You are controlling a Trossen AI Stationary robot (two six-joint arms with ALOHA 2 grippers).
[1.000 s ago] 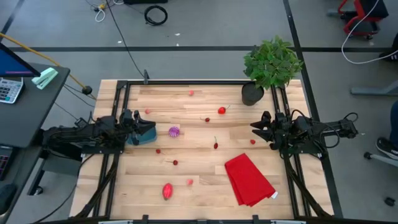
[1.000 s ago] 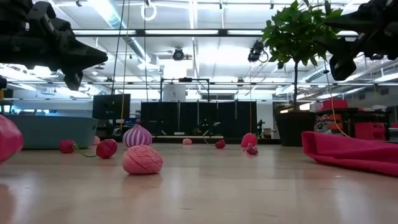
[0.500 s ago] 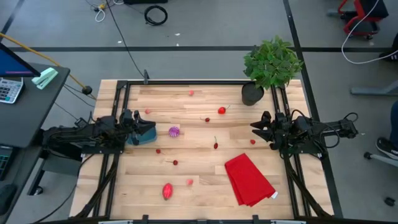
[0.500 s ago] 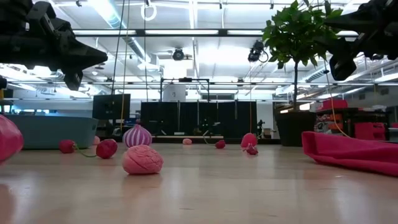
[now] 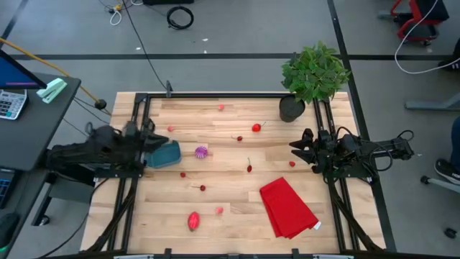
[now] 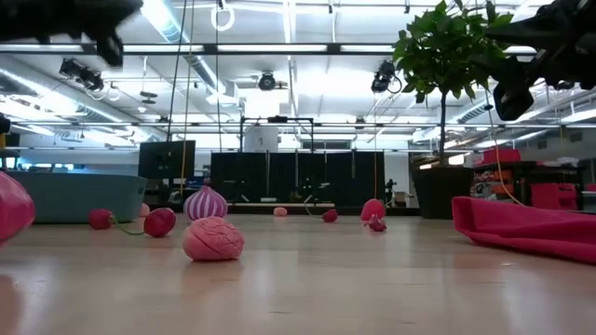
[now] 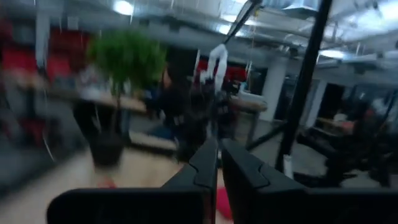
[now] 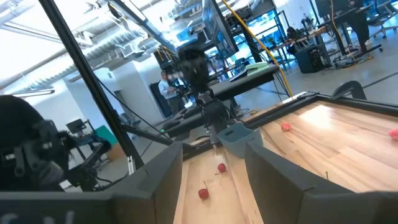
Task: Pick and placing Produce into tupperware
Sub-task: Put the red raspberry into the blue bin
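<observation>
The teal tupperware [image 5: 167, 153] stands on its base near the table's left side, and the low view shows its wall [image 6: 70, 195]. Produce lies scattered over the wood: a purple-and-white piece [image 5: 201, 152], a large red oval [image 5: 193, 220], a red piece [image 5: 256, 128], and several small red and pink ones such as [image 5: 203, 188]. My left gripper [image 5: 149, 137] hangs shut and empty, high above the table just left of the tupperware; in its wrist view the fingers [image 7: 219, 163] stand almost together. My right gripper [image 5: 296, 146] waits open at the right side, its fingers apart [image 8: 214, 146].
A black pot with a green plant [image 5: 292, 108] stands at the far right corner. A folded red cloth [image 5: 287, 207] lies near the front right. Black frame rails [image 5: 215, 94] run along the table's far, left and right edges. Bare wood lies between the scattered pieces.
My left gripper has risen sharply from above the tupperware, almost out of the top of the low view, and drawn back a little toward the table's left edge, rolling as it went. The tupperware now shows uncovered and stays in place.
</observation>
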